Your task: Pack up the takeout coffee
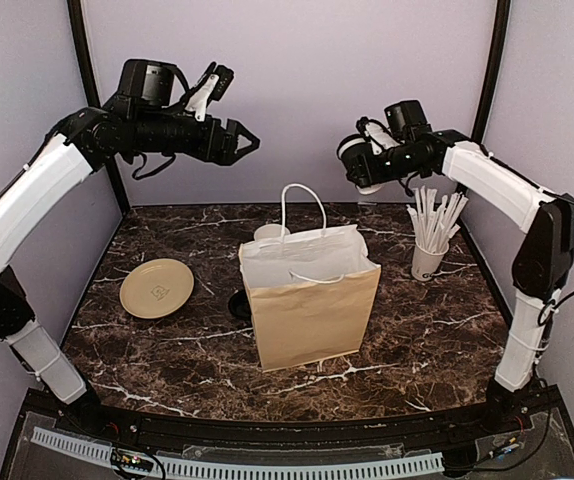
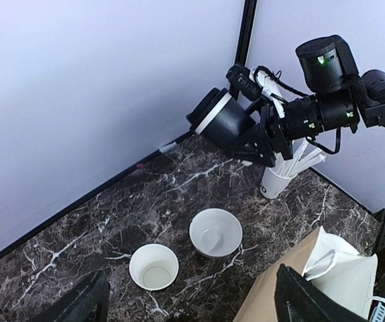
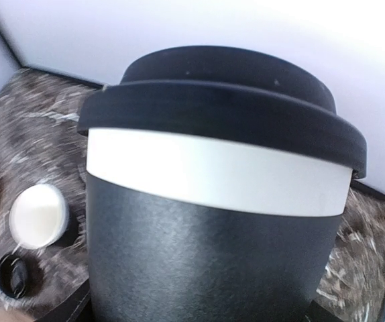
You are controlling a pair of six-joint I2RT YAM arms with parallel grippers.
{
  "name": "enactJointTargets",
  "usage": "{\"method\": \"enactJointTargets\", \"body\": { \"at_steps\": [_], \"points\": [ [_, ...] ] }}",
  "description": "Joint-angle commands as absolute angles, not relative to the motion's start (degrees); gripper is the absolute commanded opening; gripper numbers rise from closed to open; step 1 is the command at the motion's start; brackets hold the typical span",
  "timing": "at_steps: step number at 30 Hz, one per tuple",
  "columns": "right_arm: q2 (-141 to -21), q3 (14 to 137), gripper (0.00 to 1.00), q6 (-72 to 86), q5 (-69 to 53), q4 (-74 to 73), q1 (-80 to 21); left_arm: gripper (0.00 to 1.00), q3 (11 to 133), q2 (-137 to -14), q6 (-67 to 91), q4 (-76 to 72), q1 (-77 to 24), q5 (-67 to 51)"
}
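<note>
The dark marbled worktop point(image 1: 167, 370) carries a brown paper bag point(image 1: 312, 300) standing open at its centre, one white handle upright over the mouth and the other drooping at the front.

Your right pincer point(image 1: 372, 165) is closed around the body of a coffee cup point(image 1: 352, 160). It holds the cup high above the worktop, behind and to the right of the bag's mouth. The cup is tipped part way over, with its black dome lid point(image 2: 204, 111) pointing toward the left arm. Your left pincer point(image 1: 245, 142) hangs high on the other side, jaws wide apart and holding nothing.

Treat the cup as light and soft-walled:
- **Squeeze:** paper like this probably dents if you clamp hard.
- **Slip:** the smooth black side point(image 3: 206, 255) may slide if you grip loosely.
- **Where to hold:** take it on the body just below the white band point(image 3: 219, 178), where the rim likely stiffens the wall.
- **Lid:** stay off it, since it is probably only pressed on.
- **Contents:** you cannot tell whether it is full, so bring it upright before lowering.

The bag looks thin and may tip if the cup nudges it.

A second cup point(image 2: 153, 266) stands uncapped on the worktop beside a white bowl point(image 2: 216, 231).
</note>
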State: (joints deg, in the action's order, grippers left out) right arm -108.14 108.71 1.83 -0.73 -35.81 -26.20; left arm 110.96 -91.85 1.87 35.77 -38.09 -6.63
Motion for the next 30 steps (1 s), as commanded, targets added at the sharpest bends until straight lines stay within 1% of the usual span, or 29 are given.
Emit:
{"method": "enactJointTargets", "body": {
  "at_steps": [1, 4, 5, 8, 11, 15, 19, 22, 27, 30],
  "points": [
    [-103.9, 112.1, 0.59, -9.8, -21.1, -37.5, -28.1, 0.9, 116.2, -92.9, 0.4, 40.7, -37.7, -10.7],
    [-99.0, 108.4, 0.59, -14.2, -29.8, -36.4, -28.2, 0.95, 117.5, -92.2, 0.6, 41.0, -37.7, -18.6],
    [-97.1, 106.9, 0.59, -15.1, -30.5, -35.5, -28.3, 0.97, 118.0, -91.8, 0.7, 41.0, -37.7, -20.1],
    [-93.1, 105.7, 0.6, -19.0, -33.5, -36.2, -28.4, 0.99, 119.1, -91.5, 1.2, 41.2, -37.6, -27.4],
    [-90.4, 106.1, 0.61, -26.2, -39.3, -42.0, -28.6, 0.99, 121.3, -92.1, 2.2, 41.7, -37.6, -33.0],
    [-86.9, 104.4, 0.61, -35.3, -45.3, -51.0, -29.0, 0.99, 120.2, -92.2, 3.5, 40.8, -37.5, -43.5],
    [-84.3, 103.0, 0.65, -41.2, -47.2, -58.9, -30.5, 0.99, 117.6, -92.7, 7.2, 38.3, -38.0, -51.4],
    [-82.5, 101.3, 0.67, -42.6, -47.9, -61.6, -31.6, 0.99, 117.8, -93.2, 5.7, 39.2, -40.3, -51.1],
    [-81.1, 99.1, 0.67, -43.5, -47.4, -62.8, -33.6, 0.99, 122.0, -95.2, 1.0, 43.6, -46.3, -45.2],
    [-81.4, 99.7, 0.66, -44.9, -47.2, -65.1, -35.5, 0.99, 122.2, -96.1, 0.5, 45.2, -47.2, -42.8]
  ]
}}
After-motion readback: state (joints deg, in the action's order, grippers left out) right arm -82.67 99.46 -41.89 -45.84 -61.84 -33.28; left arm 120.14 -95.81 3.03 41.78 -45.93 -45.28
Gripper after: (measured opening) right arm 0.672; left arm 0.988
